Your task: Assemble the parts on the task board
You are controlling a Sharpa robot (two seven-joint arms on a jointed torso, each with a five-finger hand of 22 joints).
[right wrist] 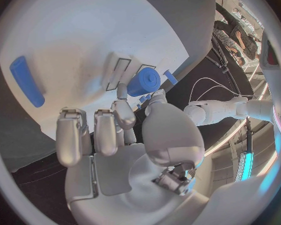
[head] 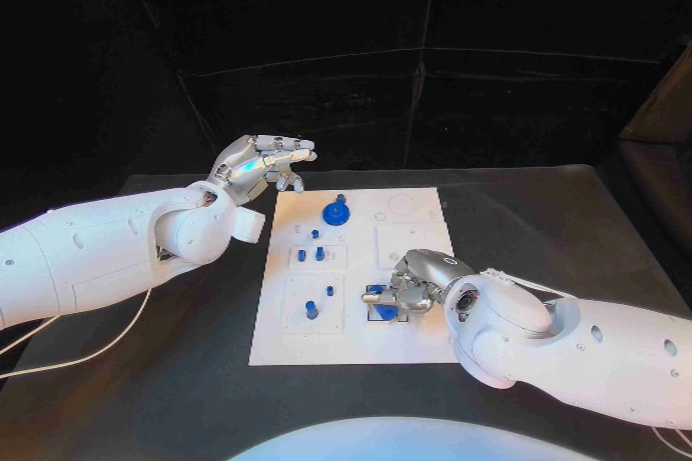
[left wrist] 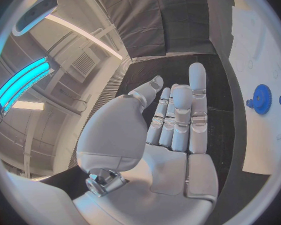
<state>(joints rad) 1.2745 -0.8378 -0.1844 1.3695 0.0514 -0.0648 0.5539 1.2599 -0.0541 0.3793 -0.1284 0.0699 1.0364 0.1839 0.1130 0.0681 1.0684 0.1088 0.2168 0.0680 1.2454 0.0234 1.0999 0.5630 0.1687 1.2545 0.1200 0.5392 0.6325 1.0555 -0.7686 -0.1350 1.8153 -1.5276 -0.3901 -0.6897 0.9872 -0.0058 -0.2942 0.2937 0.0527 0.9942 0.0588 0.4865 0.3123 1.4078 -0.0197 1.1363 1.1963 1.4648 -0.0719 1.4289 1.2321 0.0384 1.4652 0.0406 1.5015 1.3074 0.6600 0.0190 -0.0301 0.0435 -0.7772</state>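
Nearest, the right hand (head: pixel 408 286) pinches a small blue cylindrical part (right wrist: pixel 143 81) over the flat white rectangular task board (head: pixel 411 341). Beyond the board's far-left corner, above the black tabletop (head: pixel 577 221), the left hand (head: pixel 263 162) hovers with fingers apart, holding nothing, near a blue toothed gear (head: pixel 336 214).

Two smooth, glossy white arms with rounded, bulging shells at the joints are showing; the left arm (head: pixel 101 251) is trailing a thin white cable beneath it. Each arm is ending in a silver metallic hand: the left hand (head: pixel 264 163) is showing pale segmented fingers with grey banded links, and the right hand (right wrist: pixel 125 150) is showing flat palm plates and an exposed metal hinge at the thumb's base.
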